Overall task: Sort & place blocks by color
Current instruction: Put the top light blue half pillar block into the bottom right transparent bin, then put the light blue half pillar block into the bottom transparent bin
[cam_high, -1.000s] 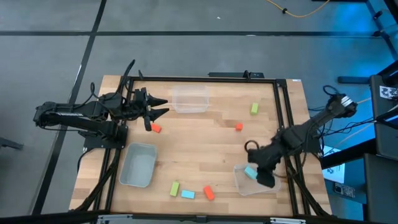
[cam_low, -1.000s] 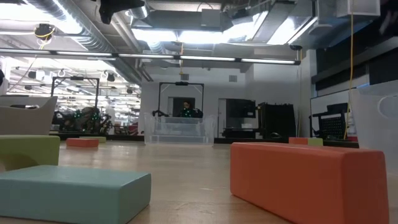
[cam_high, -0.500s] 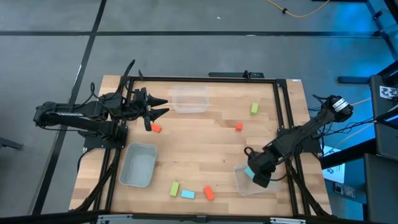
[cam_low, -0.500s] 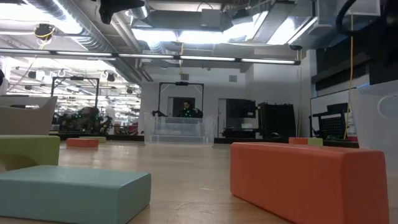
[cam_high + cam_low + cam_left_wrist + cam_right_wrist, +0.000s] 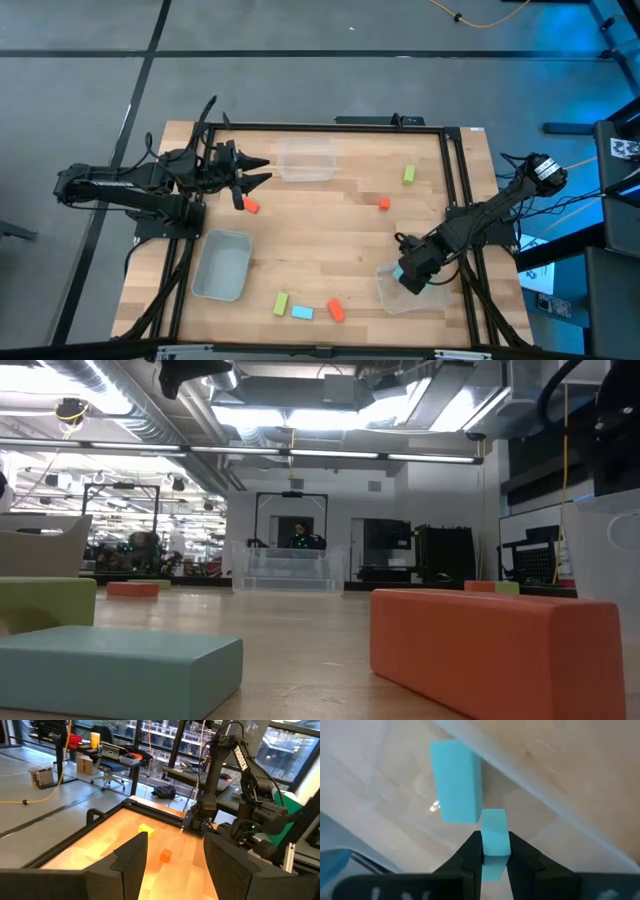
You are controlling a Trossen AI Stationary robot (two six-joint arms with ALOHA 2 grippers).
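Blocks of smooth cyan: we see the right gripper [image 5: 495,851] pinching one small rectangular cyan block [image 5: 494,832] over the clear plastic bin [image 5: 384,290] at lower right of the high view, beside another cyan block [image 5: 456,781] already inside. Next, we judge, comes release. The left gripper [image 5: 258,172] waits upper left, fingers spread.

One light blue block is seen in a clear bin [image 5: 385,290], and a second is held above it. Orange-red blocks [image 5: 251,206], yellow-green blocks [image 5: 409,174] and another light blue block [image 5: 301,312] are shown on the pale wood table [image 5: 320,230].
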